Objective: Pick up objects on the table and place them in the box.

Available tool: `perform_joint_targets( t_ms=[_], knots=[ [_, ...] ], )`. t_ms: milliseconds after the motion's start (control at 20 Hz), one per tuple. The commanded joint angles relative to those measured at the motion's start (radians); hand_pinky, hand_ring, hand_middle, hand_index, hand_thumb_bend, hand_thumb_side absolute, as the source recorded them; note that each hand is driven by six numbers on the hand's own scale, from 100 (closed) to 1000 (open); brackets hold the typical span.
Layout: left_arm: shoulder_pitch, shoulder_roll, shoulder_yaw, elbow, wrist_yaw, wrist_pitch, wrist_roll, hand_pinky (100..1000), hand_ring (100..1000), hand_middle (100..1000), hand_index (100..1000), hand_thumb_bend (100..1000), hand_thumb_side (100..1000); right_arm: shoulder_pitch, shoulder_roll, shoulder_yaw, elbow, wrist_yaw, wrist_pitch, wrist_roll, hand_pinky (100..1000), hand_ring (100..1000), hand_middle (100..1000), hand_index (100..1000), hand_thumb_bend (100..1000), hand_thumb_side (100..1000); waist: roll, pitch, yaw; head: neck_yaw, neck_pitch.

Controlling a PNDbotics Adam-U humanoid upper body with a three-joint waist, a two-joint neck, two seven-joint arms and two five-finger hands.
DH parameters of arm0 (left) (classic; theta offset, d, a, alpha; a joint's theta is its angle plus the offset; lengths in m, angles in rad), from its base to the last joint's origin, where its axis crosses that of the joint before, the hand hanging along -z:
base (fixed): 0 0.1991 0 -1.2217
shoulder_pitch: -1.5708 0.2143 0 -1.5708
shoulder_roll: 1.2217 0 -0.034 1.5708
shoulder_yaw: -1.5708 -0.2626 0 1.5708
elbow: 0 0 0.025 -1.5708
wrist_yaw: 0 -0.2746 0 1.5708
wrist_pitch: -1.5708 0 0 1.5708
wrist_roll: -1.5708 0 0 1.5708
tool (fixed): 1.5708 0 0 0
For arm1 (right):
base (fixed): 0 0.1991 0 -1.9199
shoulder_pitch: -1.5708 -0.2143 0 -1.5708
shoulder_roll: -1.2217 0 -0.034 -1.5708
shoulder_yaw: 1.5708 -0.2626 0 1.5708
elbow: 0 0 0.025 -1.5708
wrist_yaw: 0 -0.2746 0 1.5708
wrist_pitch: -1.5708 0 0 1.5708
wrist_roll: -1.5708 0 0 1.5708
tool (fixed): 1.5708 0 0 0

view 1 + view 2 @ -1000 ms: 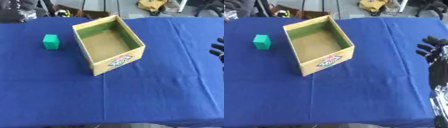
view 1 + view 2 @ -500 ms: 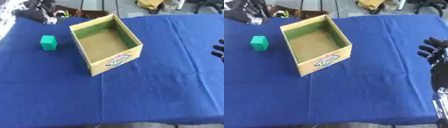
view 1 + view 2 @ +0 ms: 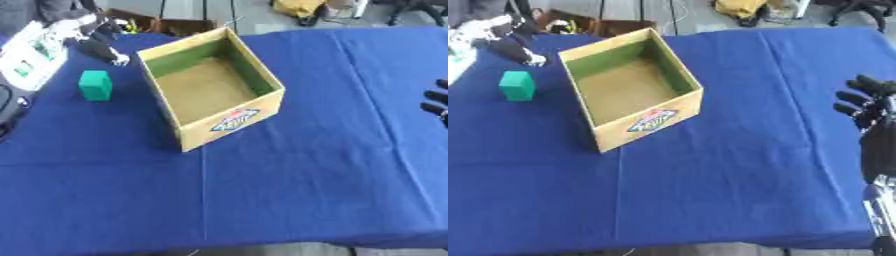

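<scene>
While the green block [image 3: 516,85] sits on the blue table [image 3: 737,165] at the far left, the right hand [image 3: 865,102] waits way over at the right edge, well apart from it. Its black fingers are spread and it holds nothing. Between the two stands the open cardboard box [image 3: 631,88], turned a bit askew, with nothing inside. The block is just beside the box's left wall, not touching it. The left hand [image 3: 98,46] comes in at the top left corner, near the block, and its fingers are spread.
</scene>
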Motion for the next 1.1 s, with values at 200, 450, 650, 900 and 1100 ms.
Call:
perform_joint_targets(
  t_ms=[200,450,650,900,1100],
  knots=[
    [-0.058,-0.011,0.017,0.143,-0.098,-0.095,0.015,735,772,735,855,726,208,-0.005,-0.026,-0.01,-0.022,-0.004,-0.003,-0.001,744,760,767,832,100,956,-0.003,-0.017,0.002,-0.001,-0.002],
    [-0.067,-0.012,0.03,0.215,-0.176,-0.173,0.027,741,780,746,864,747,201,-0.004,-0.026,-0.01,-0.021,-0.004,-0.002,0.0,745,761,767,832,100,957,-0.003,-0.017,0.004,-0.002,-0.001],
    [-0.067,-0.006,0.039,0.249,-0.237,-0.231,0.012,757,791,758,872,769,200,-0.002,-0.026,-0.011,-0.022,-0.004,-0.003,0.0,745,761,767,832,100,959,-0.004,-0.016,0.003,-0.004,-0.002],
    [-0.063,0.002,0.069,0.243,-0.313,-0.277,-0.052,775,801,768,881,850,235,0.0,-0.025,-0.012,-0.022,-0.004,-0.003,-0.001,745,761,767,832,100,960,-0.005,-0.016,0.003,-0.007,-0.001],
    [-0.056,0.006,0.096,0.227,-0.375,-0.293,-0.072,785,807,773,893,866,233,0.001,-0.024,-0.012,-0.022,-0.003,-0.003,-0.001,745,761,767,832,100,961,-0.005,-0.016,0.004,-0.008,0.0]
  ],
)
